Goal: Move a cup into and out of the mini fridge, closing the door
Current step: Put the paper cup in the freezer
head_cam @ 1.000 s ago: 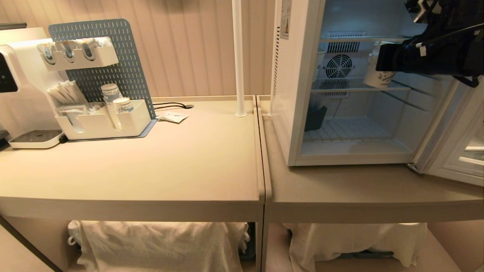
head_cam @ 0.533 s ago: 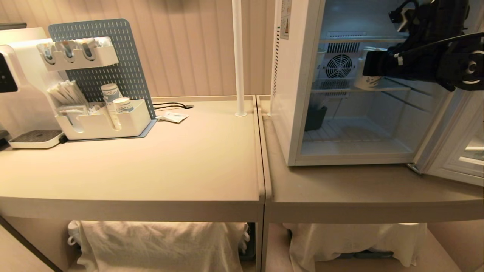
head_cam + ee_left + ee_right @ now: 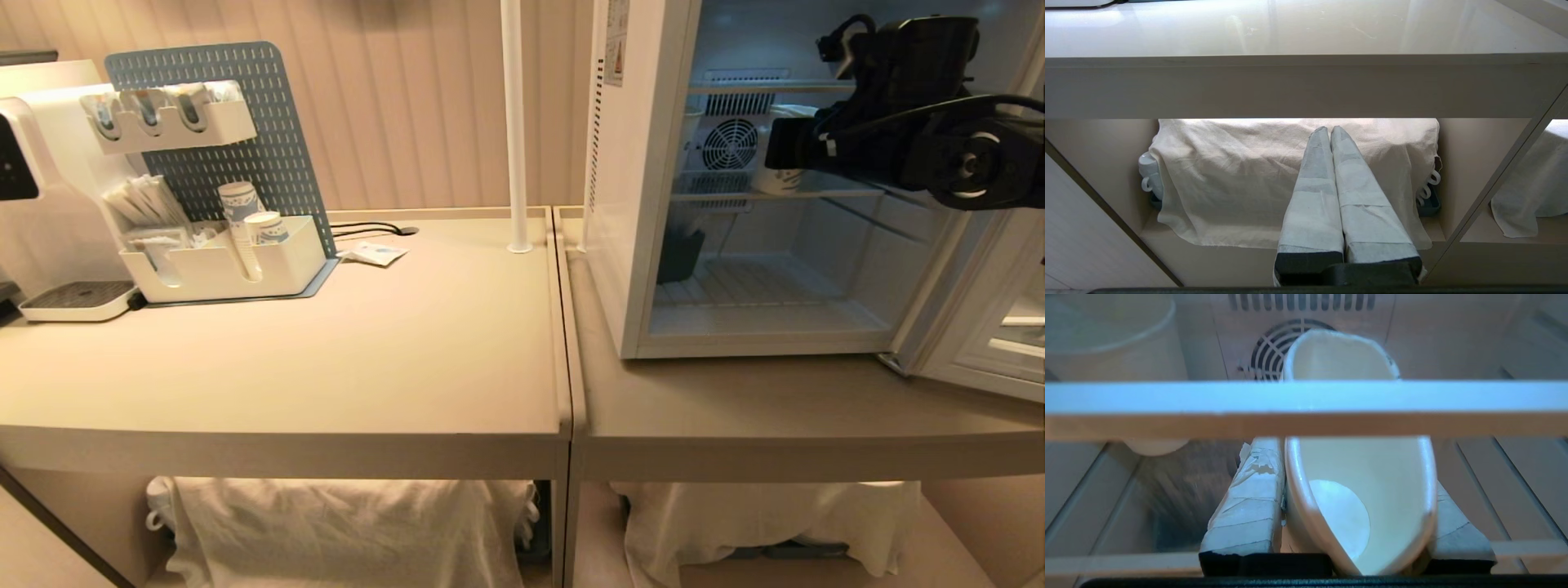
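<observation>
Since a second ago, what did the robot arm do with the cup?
The right gripper, its fingers still clamped on the cup, has carried it deeper into the mini fridge, leftward and toward the rear fan, above the middle shelf. The door stayed open. The left gripper stayed parked, shut, below the table.

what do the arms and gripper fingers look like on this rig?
Right arm: black, bulky housings, a round grey-centred joint cap, thin black cables looping over it. Right gripper and left gripper: long tapered fingers wrapped in pale grey-white tape, creased and peeling in places, on black bases.
</observation>
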Motion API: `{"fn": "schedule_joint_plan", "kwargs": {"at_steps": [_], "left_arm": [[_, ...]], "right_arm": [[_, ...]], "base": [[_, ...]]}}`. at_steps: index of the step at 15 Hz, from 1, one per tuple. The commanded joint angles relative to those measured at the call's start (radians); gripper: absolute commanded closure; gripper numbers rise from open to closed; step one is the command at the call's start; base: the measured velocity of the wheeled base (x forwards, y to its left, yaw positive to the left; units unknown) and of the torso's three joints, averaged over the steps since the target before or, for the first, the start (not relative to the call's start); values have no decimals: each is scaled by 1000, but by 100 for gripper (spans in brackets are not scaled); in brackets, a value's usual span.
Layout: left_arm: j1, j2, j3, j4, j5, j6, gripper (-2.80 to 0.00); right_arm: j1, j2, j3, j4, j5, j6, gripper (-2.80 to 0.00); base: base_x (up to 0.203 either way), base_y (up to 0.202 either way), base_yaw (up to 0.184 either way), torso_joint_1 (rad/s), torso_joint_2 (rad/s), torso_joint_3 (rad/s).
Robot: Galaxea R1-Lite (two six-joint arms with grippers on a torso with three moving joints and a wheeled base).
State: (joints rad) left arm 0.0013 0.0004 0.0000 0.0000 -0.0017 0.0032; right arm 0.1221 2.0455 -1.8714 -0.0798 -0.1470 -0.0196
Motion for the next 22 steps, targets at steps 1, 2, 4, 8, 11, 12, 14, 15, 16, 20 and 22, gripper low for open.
{"fn": "schedule_joint_plan", "kwargs": {"at_steps": [1, 2, 4, 8, 11, 12, 14, 15, 16, 20, 22], "left_arm": [[0, 0, 0, 0, 0, 0, 0], [0, 0, 0, 0, 0, 0, 0], [0, 0, 0, 0, 0, 0, 0], [0, 0, 0, 0, 0, 0, 0], [0, 0, 0, 0, 0, 0, 0], [0, 0, 0, 0, 0, 0, 0], [0, 0, 0, 0, 0, 0, 0], [0, 0, 0, 0, 0, 0, 0], [0, 0, 0, 0, 0, 0, 0], [0, 0, 0, 0, 0, 0, 0], [0, 0, 0, 0, 0, -1, 0]], "right_arm": [[1, 44, -34, -1, 0, -1, 0], [1, 57, -46, -3, 0, -2, 0], [1, 74, -60, -3, 1, -7, 0], [0, 99, -63, -19, 12, -20, 0], [-1, 104, -61, -31, 13, -22, 0], [-1, 109, -63, -37, 10, -20, 0], [-1, 111, -63, -47, 14, -33, -280], [-1, 105, -63, -49, 22, -35, -280], [-1, 92, -58, -42, 37, -36, -280], [-1, 58, -38, -40, 130, -39, -280], [-1, 55, -41, -40, 130, -54, -280]], "base": [[0, 0, 0, 0, 0, 0], [0, 0, 0, 0, 0, 0], [0, 0, 0, 0, 0, 0], [0, 0, 0, 0, 0, 0], [0, 0, 0, 0, 0, 0], [0, 0, 0, 0, 0, 0], [0, 0, 0, 0, 0, 0], [0, 0, 0, 0, 0, 0], [0, 0, 0, 0, 0, 0], [0, 0, 0, 0, 0, 0], [0, 0, 0, 0, 0, 0]]}}
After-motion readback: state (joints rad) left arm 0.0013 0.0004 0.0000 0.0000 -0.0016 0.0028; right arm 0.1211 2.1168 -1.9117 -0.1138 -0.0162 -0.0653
